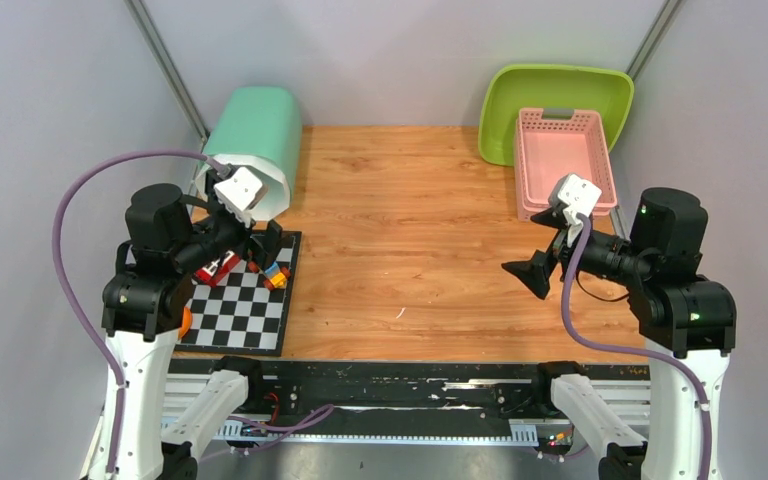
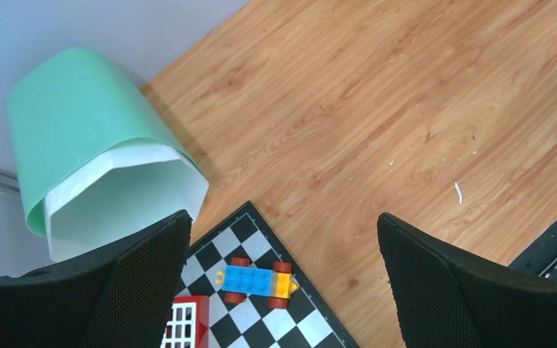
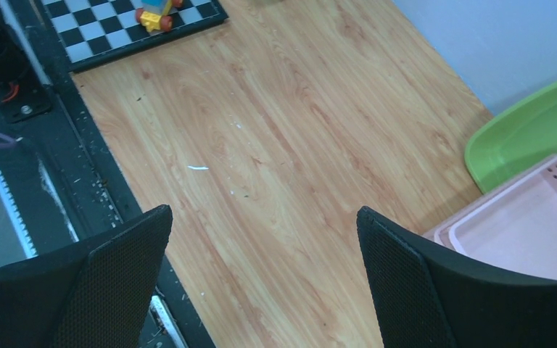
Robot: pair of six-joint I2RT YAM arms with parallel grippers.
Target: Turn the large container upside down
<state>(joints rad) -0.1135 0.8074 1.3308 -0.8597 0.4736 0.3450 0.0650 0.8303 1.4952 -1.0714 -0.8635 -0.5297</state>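
The large container (image 1: 252, 135) lies on its side at the upper left of the top view, mouth facing the left gripper (image 1: 263, 250), which gapes wide and empty above the checkerboard (image 1: 250, 320). It looks like light, thin, bendy plastic, probably slick, so I'd pinch the wall at its open mouth. The right gripper (image 1: 535, 272), mid-right, is spread wide and holds nothing.

A checkerboard (image 1: 250, 315) bearing a toy car (image 2: 258, 281) lies at eight o'clock. A pink basket (image 1: 563, 160) overlaps a green tray (image 1: 550, 90) at two o'clock.

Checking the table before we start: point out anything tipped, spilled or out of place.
The large green container lies on its side at the far left corner, mouth open toward the checkerboard, where a toy car sits. A white scrap lies on the table. Nothing looks damaged.
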